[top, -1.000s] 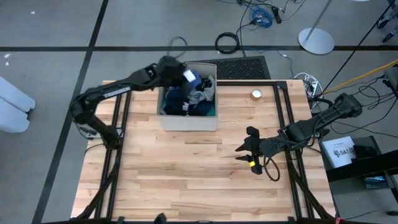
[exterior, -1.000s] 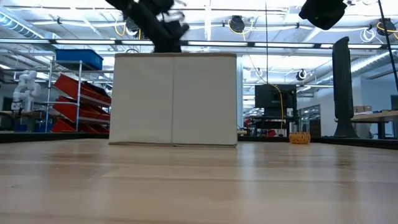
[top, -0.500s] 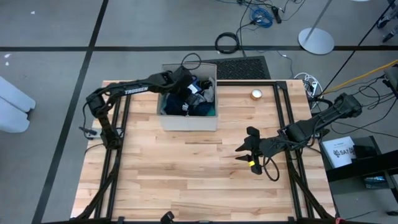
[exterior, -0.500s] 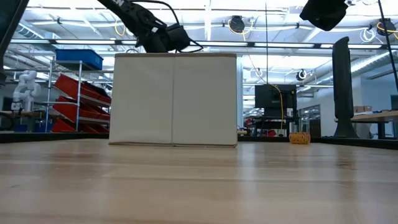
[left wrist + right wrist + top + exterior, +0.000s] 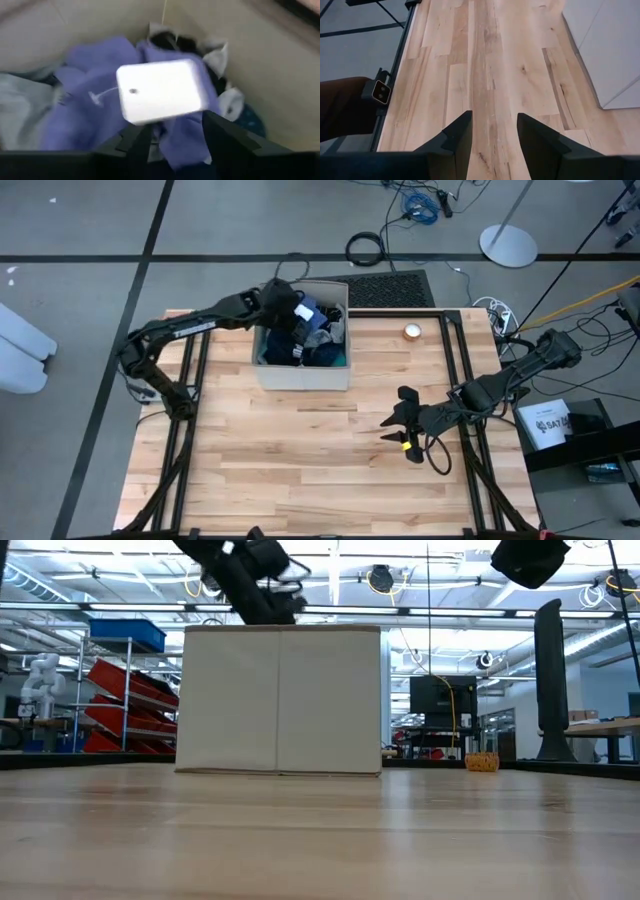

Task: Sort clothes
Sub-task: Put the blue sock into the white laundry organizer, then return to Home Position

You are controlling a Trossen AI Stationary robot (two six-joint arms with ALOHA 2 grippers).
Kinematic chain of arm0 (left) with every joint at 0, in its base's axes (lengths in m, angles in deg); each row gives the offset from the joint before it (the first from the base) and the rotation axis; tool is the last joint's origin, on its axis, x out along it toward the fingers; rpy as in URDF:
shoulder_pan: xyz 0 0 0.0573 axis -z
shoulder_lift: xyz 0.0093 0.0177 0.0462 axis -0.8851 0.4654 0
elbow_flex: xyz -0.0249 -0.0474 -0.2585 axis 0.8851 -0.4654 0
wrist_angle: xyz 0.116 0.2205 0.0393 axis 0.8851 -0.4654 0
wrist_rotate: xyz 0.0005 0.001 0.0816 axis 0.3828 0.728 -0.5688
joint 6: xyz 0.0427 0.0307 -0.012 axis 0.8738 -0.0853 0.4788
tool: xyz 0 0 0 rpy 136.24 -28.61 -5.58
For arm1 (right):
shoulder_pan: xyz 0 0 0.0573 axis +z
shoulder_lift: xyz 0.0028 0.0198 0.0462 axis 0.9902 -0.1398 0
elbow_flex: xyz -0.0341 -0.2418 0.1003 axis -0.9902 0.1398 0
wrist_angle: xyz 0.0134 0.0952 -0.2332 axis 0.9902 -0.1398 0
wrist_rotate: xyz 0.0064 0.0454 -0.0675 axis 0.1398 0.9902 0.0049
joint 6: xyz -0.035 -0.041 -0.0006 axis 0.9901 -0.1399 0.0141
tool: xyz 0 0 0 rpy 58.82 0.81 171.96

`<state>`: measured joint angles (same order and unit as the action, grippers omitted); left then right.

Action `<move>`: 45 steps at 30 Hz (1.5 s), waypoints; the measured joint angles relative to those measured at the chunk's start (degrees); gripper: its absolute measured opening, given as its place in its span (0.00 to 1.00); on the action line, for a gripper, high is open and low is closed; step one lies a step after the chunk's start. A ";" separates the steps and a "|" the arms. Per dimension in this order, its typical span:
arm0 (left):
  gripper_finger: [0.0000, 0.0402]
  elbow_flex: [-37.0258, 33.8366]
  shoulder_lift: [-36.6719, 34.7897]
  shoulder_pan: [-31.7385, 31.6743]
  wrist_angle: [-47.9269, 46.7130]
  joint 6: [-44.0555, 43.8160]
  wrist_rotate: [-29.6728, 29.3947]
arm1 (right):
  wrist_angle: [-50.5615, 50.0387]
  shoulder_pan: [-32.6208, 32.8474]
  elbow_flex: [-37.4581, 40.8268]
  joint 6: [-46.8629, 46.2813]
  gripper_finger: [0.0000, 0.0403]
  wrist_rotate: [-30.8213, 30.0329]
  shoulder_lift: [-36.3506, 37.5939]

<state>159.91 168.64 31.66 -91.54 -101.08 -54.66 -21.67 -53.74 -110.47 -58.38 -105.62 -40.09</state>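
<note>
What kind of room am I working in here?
Probably a robotics lab or workshop: metal shelving with red bins, a white humanoid robot behind the table, ceiling cable trays, and cables on the grey floor.

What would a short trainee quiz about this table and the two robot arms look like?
1. True or false: the clothes lie spread out on the bare table top.
2. Which hand is over the beige box? A) left hand B) right hand C) neither
3. Fill in: the right hand hangs over bare ____, holding nothing.

Key:
1. False: they are piled inside the box.
2. A: the left hand is above the box, over a blue garment with a white tag.
3. Wood: its fingers stand apart.
</note>
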 joint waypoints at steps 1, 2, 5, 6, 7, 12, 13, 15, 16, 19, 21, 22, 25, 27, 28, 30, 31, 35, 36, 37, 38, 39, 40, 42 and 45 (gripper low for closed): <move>0.47 0.00 -1.04 -0.02 0.09 -0.11 -0.01 | 0.02 0.00 0.00 0.02 0.36 0.00 0.00; 0.48 0.00 -2.19 -0.03 0.09 -0.12 -0.02 | 0.00 0.00 0.00 0.03 0.36 0.00 0.00; 0.50 0.00 -5.23 -0.03 0.18 -0.16 -0.07 | 0.01 0.01 0.00 0.02 0.36 0.00 0.00; 0.50 0.00 -6.19 -0.03 0.13 -0.16 -0.03 | 0.02 0.01 0.00 0.03 0.36 0.00 0.00; 0.50 0.00 -7.13 -0.03 -0.10 -0.18 0.01 | 0.02 0.00 0.00 -0.08 0.36 0.01 0.00; 0.50 0.02 -11.31 -0.01 -2.99 0.74 0.21 | 0.09 0.00 0.00 -1.28 0.36 0.02 -0.02; 0.50 0.02 -12.07 -0.01 -4.03 1.48 0.23 | 0.10 0.00 0.00 -1.65 0.36 0.01 -0.02; 0.50 0.02 -13.39 -0.01 -6.14 2.65 0.23 | 0.28 0.01 0.00 -1.90 0.36 0.01 -0.02; 0.50 0.02 -14.04 0.00 -7.02 2.98 0.27 | 0.44 0.00 0.00 -1.88 0.36 0.01 -0.02; 0.50 0.01 -16.01 0.10 -9.50 3.18 0.38 | 2.35 0.00 0.02 -1.86 0.36 0.00 -0.02; 0.50 0.02 -17.44 0.74 -11.06 3.25 1.22 | 3.86 -0.15 0.02 -1.14 0.36 -0.19 -0.02; 0.50 0.02 -18.20 1.34 -11.81 3.29 1.57 | 4.95 -0.21 0.02 -0.54 0.36 -0.21 -0.02; 0.50 -1.25 -21.36 3.86 -11.64 3.41 1.90 | 8.61 -0.84 0.02 1.20 0.36 -0.21 -0.02; 0.50 -2.53 -23.81 5.81 -11.31 4.34 1.95 | 11.23 -1.44 0.02 2.17 0.36 -0.19 0.05; 0.50 -3.26 -25.08 6.97 -10.95 4.39 1.87 | 12.01 -1.71 0.02 2.96 0.36 -0.02 0.18; 0.50 -5.33 -27.90 8.98 -10.54 4.31 1.16 | 13.19 -2.37 0.02 3.46 0.36 0.07 0.59; 0.50 -6.58 -29.43 10.01 -9.80 4.24 1.00 | 13.41 -2.72 0.02 3.47 0.36 0.19 0.91; 0.50 -12.34 -35.59 14.02 -6.70 2.28 -0.42 | 13.42 -4.25 0.02 3.80 0.36 0.21 2.76; 0.50 -14.08 -37.15 14.93 -5.37 1.71 -0.71 | 13.43 -4.51 0.02 4.21 0.36 0.18 3.34; 0.50 -15.98 -38.73 15.79 -3.74 1.42 -0.94 | 13.48 -4.74 0.02 4.62 0.36 0.20 4.01; 0.50 -17.95 -40.23 16.60 -2.35 1.37 -1.00 | 13.46 -5.00 0.02 5.08 0.36 0.22 4.76; 0.50 -20.03 -41.82 17.35 -0.84 1.37 -1.01 | 13.53 -5.04 0.02 5.53 0.36 0.21 5.52; 0.50 -21.92 -43.26 18.08 0.36 1.37 -1.01 | 13.54 -5.06 0.02 5.95 0.36 0.22 6.32; 0.50 -25.95 -46.10 19.24 3.16 1.37 -1.01 | 13.52 -5.05 0.02 7.05 0.36 0.20 7.79; 0.50 -31.79 -49.92 20.65 7.02 1.34 -1.06 | 12.73 -5.05 0.02 8.08 0.36 0.22 9.92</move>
<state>128.11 118.72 52.32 -84.52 -99.74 -55.72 -8.93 -58.78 -110.45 -50.31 -105.40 -30.17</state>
